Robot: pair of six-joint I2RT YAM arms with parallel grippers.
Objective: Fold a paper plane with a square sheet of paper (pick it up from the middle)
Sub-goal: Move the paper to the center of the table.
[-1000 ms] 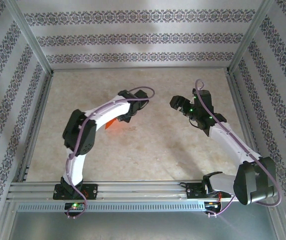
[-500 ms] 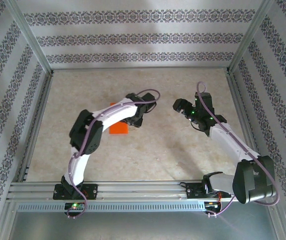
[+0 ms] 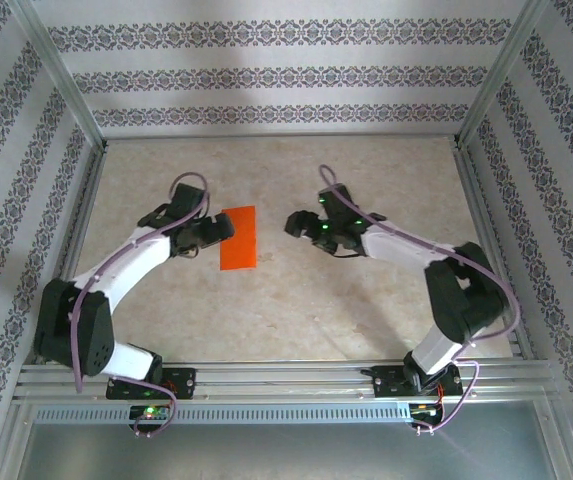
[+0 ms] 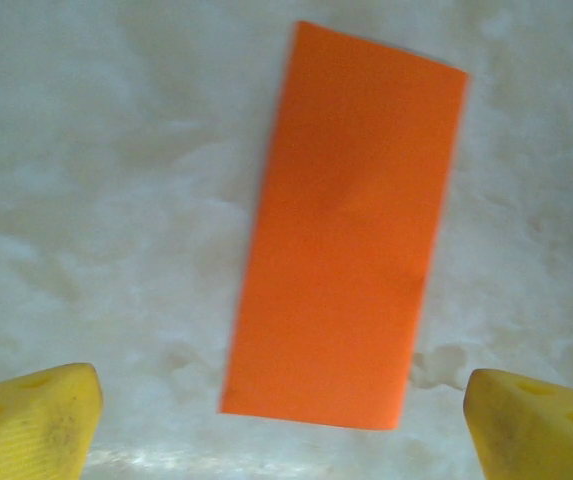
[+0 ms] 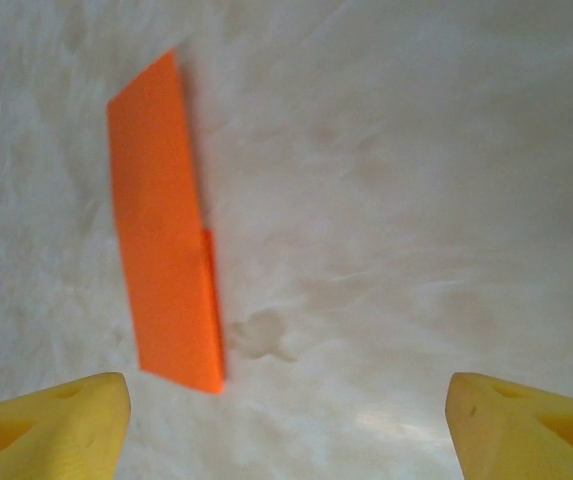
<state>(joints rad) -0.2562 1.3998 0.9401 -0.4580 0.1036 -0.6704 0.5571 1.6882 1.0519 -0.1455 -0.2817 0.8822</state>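
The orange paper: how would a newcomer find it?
On the pale marbled table, look between the left gripper and the right gripper. The orange paper lies flat, nearer the left one. It is a narrow rectangle, the only orange thing there.

I work in a lab test cell; aluminium frame posts (image 3: 61, 75) and patterned wall panels (image 3: 286, 75) box in a beige tabletop (image 3: 296, 310); my arm bases (image 3: 151, 383) sit on a rail (image 3: 286, 375).
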